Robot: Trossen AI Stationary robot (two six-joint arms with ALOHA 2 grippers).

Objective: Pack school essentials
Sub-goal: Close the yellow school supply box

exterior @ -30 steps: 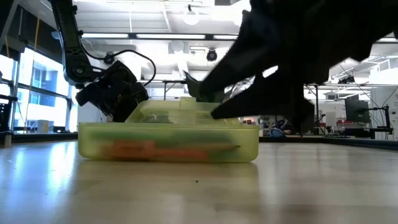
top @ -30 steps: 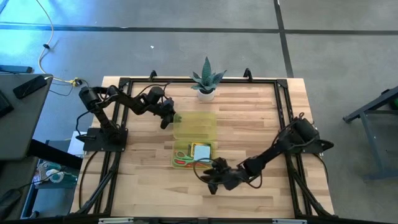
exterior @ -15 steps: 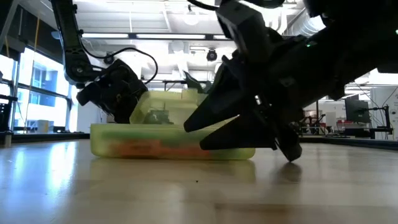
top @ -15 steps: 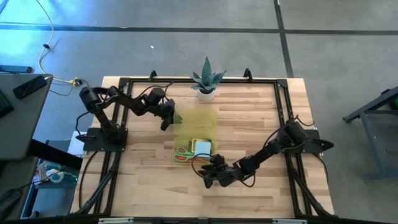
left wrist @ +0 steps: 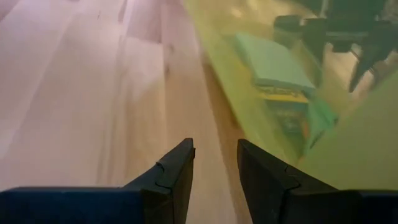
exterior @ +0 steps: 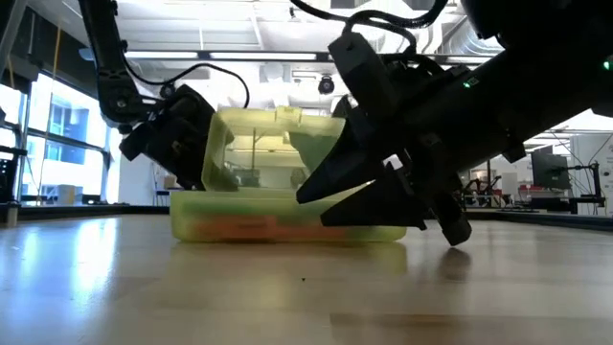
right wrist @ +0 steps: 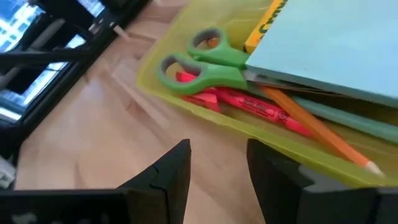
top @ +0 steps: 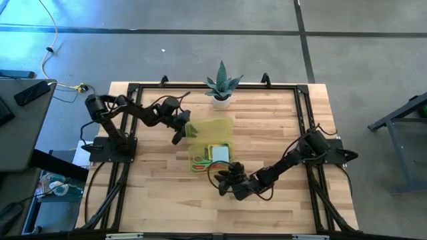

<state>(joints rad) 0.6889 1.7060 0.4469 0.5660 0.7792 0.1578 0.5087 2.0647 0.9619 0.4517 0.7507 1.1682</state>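
The translucent yellow-green case point(top: 211, 143) sits at the centre of the wooden surface point(top: 267, 120) in the high view, its lid point(exterior: 263, 149) raised about upright in the low view, standing over the far side of the tray. Inside the tray lie the school essentials: the light-blue notepad point(right wrist: 339, 46) on top, the green-handled scissors point(right wrist: 205, 65) beside it toward the tray's corner, a red pen point(right wrist: 249, 106) under the scissors and an orange pencil point(right wrist: 320, 134) running along the near wall. In the high view the notepad point(top: 219, 153) shows as a pale square in the middle of the frame, with the scissors point(top: 198, 162) just left of it.

The left claw point(top: 180, 130) is at the case's left edge, left of centre in the high view, up against the raised lid; the low view shows it point(exterior: 177, 144) at the left side of the lid. In the left wrist view its 2 fingers point(left wrist: 177, 171) stand a little apart with only bare surface between them, clamped on nothing.

The right claw point(top: 227, 179) is below the case in the high view, low on the surface and just beside the tray's near wall. In the right wrist view its 2 fingers point(right wrist: 177, 165) are apart, empty, with the tray wall just ahead of them.

A spiky green potted plant point(top: 221, 85) stands at the upper centre edge of the surface, well apart from the case.
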